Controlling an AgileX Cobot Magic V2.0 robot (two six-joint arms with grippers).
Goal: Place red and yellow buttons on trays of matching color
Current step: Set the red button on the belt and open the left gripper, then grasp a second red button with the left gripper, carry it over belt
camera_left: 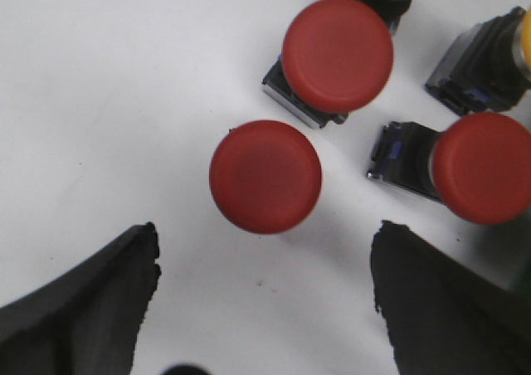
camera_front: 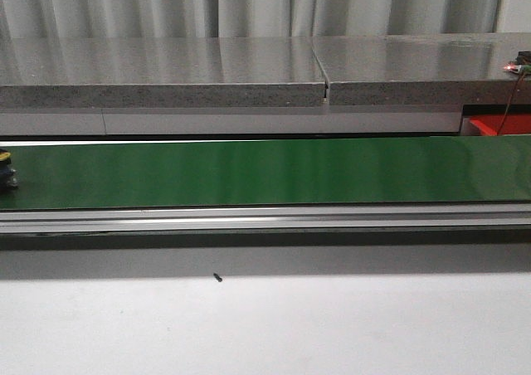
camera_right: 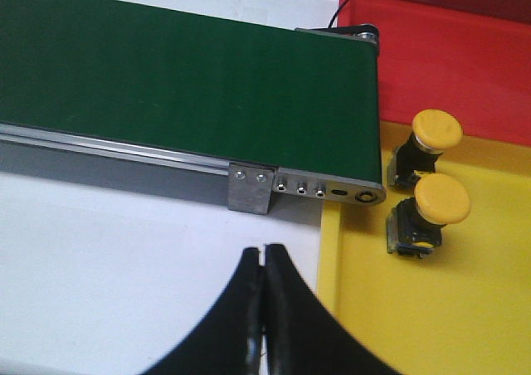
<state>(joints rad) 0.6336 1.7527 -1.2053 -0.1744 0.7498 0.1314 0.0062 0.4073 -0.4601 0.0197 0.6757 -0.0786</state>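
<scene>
Left gripper hangs with fingers spread wide, gripping nothing, above a red button standing on the white table. Three red buttons counted there, plus two yellow ones partly visible at the frame edge. Right gripper is pressed closed and empty. Two yellow buttons lie in the yellow tray, beside the red tray and green conveyor belt.
</scene>
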